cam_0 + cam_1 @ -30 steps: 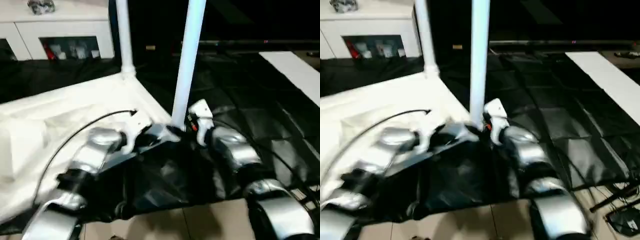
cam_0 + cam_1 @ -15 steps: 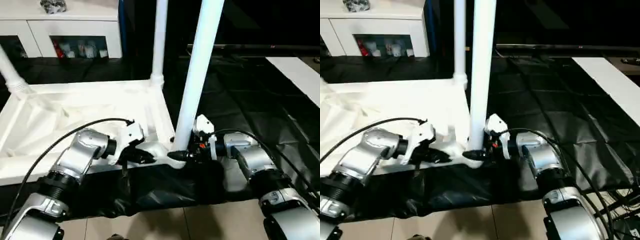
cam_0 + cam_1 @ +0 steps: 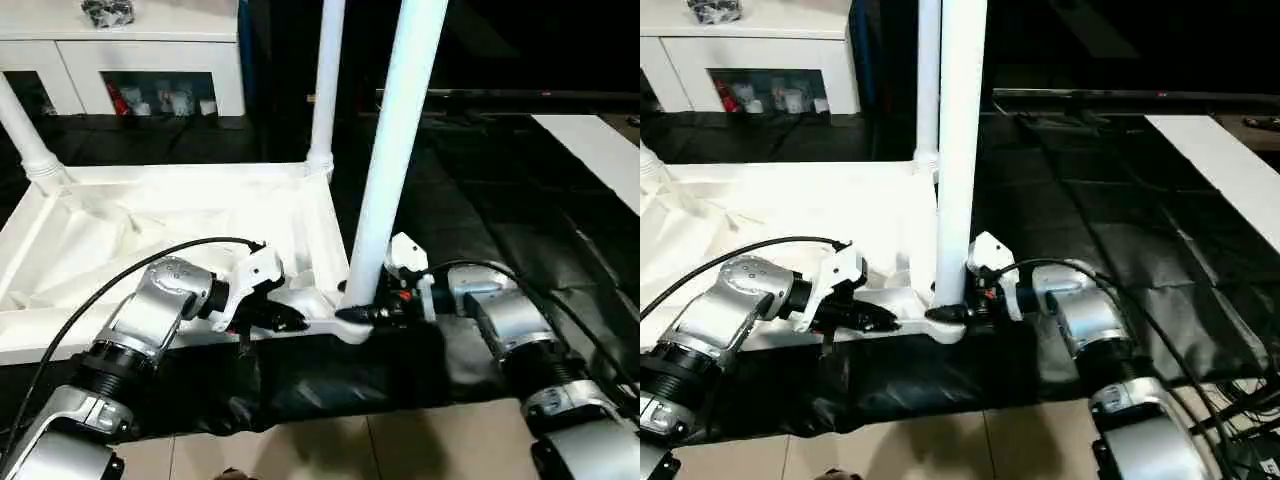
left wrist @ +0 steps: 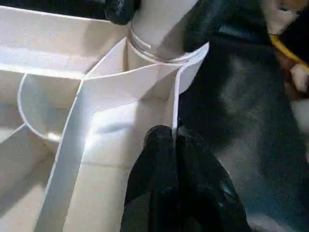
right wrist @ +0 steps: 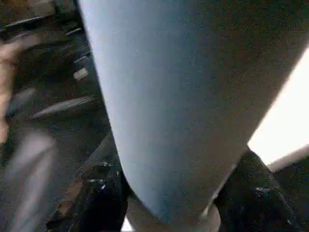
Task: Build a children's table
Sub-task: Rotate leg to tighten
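The children's table lies upside down on black cloth, its ribbed white top [image 3: 180,215] facing up. Three white legs stand in corner sockets: the near right leg [image 3: 395,170], the far right leg [image 3: 325,90] and the far left leg [image 3: 25,130]. My left gripper [image 3: 295,322] is shut on the thin rim wall [image 4: 175,101] just beside the near right socket. At the foot of the near right leg [image 5: 178,96], my right gripper [image 3: 362,313] has one black finger [image 5: 96,195] pressed against each side, just above the socket.
A white cabinet [image 3: 130,60] with glass doors stands at the back left. Black cloth [image 3: 500,220] covers the floor to the right, with a white board [image 3: 600,150] at the far right. Pale floor tiles [image 3: 400,450] show at the near edge, and cables [image 3: 1240,400] lie at the right.
The table has turned and shifted, showing more of the table top. My right gripper's fingers have drawn in around the foot of the near leg. The left gripper stays on the rim.
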You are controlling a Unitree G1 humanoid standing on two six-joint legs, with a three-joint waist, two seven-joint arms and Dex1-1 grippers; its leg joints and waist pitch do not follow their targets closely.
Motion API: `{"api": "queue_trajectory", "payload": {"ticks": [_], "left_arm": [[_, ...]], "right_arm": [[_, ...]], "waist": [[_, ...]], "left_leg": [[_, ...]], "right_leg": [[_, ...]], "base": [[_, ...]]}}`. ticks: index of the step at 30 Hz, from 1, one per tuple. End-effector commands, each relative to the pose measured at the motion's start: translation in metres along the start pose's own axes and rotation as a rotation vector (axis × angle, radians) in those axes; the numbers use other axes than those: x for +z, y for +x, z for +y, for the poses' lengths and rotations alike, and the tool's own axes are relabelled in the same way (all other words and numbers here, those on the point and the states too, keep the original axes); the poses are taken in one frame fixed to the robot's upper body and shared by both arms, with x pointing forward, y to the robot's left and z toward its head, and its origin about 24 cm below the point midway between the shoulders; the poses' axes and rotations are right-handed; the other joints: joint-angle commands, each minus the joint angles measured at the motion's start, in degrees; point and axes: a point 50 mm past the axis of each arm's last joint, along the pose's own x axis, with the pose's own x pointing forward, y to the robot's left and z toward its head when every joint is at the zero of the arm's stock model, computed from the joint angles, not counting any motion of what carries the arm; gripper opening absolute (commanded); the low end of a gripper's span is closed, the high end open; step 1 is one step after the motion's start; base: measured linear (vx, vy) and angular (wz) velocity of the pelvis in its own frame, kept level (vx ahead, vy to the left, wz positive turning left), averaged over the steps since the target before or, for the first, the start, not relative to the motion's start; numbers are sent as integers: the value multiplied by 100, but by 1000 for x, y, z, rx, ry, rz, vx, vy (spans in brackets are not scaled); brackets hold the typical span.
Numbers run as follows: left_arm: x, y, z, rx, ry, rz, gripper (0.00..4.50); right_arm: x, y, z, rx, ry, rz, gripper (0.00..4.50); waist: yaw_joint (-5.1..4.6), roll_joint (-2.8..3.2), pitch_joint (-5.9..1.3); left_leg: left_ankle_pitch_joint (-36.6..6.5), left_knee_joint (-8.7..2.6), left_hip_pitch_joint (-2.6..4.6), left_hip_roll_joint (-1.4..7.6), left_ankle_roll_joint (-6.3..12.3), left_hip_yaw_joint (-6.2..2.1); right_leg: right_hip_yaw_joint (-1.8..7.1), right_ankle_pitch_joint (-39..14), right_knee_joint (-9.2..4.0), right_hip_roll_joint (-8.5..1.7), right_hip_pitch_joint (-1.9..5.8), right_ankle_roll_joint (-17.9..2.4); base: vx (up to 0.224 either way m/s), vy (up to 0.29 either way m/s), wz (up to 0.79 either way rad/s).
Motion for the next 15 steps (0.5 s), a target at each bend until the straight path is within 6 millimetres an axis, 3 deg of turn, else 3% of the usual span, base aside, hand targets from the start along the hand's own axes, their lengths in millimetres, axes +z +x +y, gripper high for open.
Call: {"api": "queue_trajectory", "payload": {"ticks": [1,2,4,8,10,12,14,15], "left_arm": [[34,18,0,74,46,-119,0],[38,26,-2,103,40,-127,0],[44,34,-1,163,25,-141,0],[54,45,2,253,-8,-173,0],[60,51,6,335,-34,-184,0],[63,54,7,374,-31,-186,0],[64,54,6,363,-19,-190,0],[64,54,5,355,-13,-190,0]], "right_arm": [[-13,33,14,-31,99,27,199],[-11,41,10,-127,145,6,198],[-10,49,6,-221,190,-6,196],[-9,59,3,-344,231,11,195],[-4,66,-3,-477,290,5,195],[1,72,-4,-512,313,-10,195],[6,75,-2,-485,286,-31,195],[8,76,-1,-460,309,-54,195]], "waist": [[-43,8,-339],[-78,-13,-326],[-168,-1,-315],[-227,0,-334],[-282,16,-323],[-300,34,-329],[-303,43,-334],[-315,38,-351]], "left_leg": [[-2507,-379,185,147,-198,-87],[-2638,-382,190,133,-247,-114],[-2859,-395,166,135,-298,-162],[-3064,-393,175,118,-311,-188],[-3156,-392,191,110,-301,-190],[-3339,-376,256,103,-303,-191],[-3383,-390,234,109,-281,-199],[-3272,-437,150,122,-232,-207]], "right_leg": [[260,-3037,-596,-347,123,-850],[221,-3287,-632,-338,121,-747],[181,-3477,-660,-338,126,-621],[122,-3403,-699,-329,138,-563],[110,-3369,-735,-323,98,-573],[81,-3367,-769,-310,64,-540],[64,-3274,-775,-315,102,-520],[75,-3019,-742,-318,174,-540]], "base": [[0,0,0],[0,0,0],[0,0,0],[0,0,0],[0,0,0],[0,0,0],[0,0,0],[0,0,0]]}}
